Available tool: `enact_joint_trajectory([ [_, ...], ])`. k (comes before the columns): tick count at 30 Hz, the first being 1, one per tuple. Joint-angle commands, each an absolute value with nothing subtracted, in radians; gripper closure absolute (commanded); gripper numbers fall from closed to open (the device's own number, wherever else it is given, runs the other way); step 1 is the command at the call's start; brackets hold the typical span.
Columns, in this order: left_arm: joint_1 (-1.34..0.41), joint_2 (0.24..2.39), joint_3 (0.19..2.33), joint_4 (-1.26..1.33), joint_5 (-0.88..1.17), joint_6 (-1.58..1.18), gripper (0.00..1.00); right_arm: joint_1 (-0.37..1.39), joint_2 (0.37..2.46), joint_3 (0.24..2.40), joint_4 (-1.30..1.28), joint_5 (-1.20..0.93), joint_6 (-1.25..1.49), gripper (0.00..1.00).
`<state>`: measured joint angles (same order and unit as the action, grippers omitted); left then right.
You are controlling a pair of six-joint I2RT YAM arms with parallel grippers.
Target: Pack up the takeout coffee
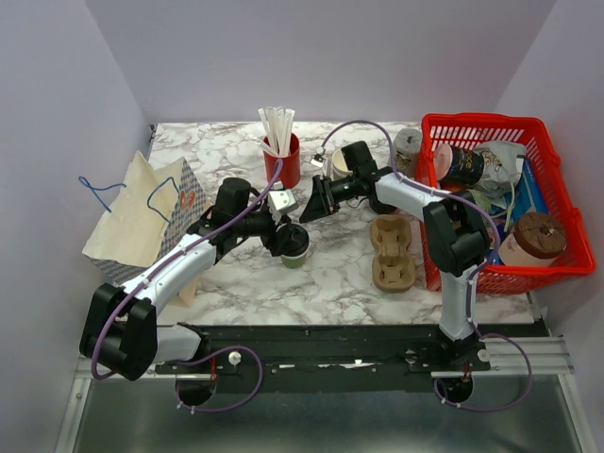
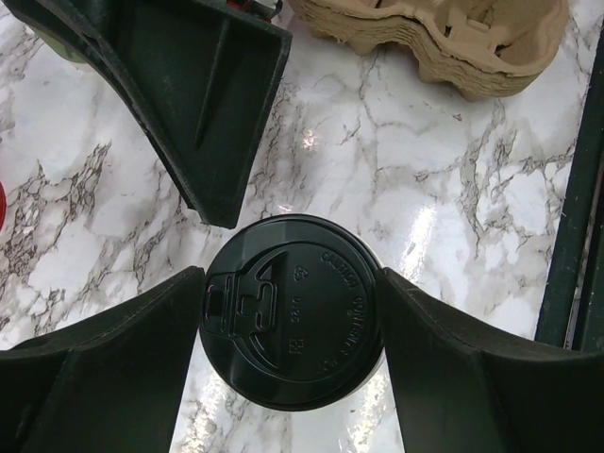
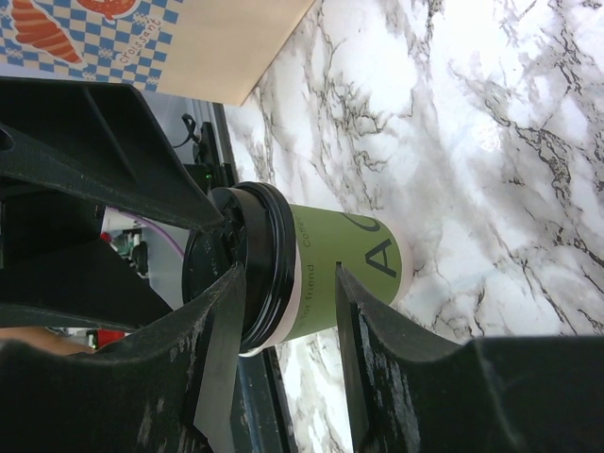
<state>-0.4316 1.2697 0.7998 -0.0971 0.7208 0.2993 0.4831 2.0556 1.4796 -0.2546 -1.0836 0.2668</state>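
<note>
The takeout coffee (image 1: 294, 245), a cream paper cup with a green band and a black lid, stands upright on the marble table in the middle. My left gripper (image 1: 286, 236) comes in from above, its fingers touching both sides of the lid (image 2: 293, 321), closing on it. My right gripper (image 1: 311, 204) is open and empty, just behind and to the right of the cup, not touching it. In the right wrist view the cup (image 3: 344, 260) shows between and beyond my right gripper's (image 3: 288, 278) spread fingers. One right finger (image 2: 208, 104) shows in the left wrist view.
A brown pulp cup tray (image 1: 392, 250) lies right of the cup, and shows in the left wrist view (image 2: 453, 42). A red cup of white straws (image 1: 281, 156) stands behind. A paper bag (image 1: 142, 217) lies at the left. A red basket (image 1: 566, 260) of items stands at the right.
</note>
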Motion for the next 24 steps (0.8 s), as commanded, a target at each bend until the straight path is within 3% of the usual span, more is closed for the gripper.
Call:
enact_joint_trajectory([
  [1,-0.44,1.25,0.799,-0.1,0.77,0.304,0.2,0.479,2.049,1.482,-0.245,-1.063,0.224,0.48],
  [18,-0.446,1.235,0.824,-0.094,0.796,0.255,0.23,0.468,2.034,1.488,-0.245,-1.049,0.204,0.48],
  [24,-0.442,1.226,0.919,-0.113,0.715,0.224,0.13,0.459,2.026,1.494,-0.247,-1.06,0.201,0.46],
])
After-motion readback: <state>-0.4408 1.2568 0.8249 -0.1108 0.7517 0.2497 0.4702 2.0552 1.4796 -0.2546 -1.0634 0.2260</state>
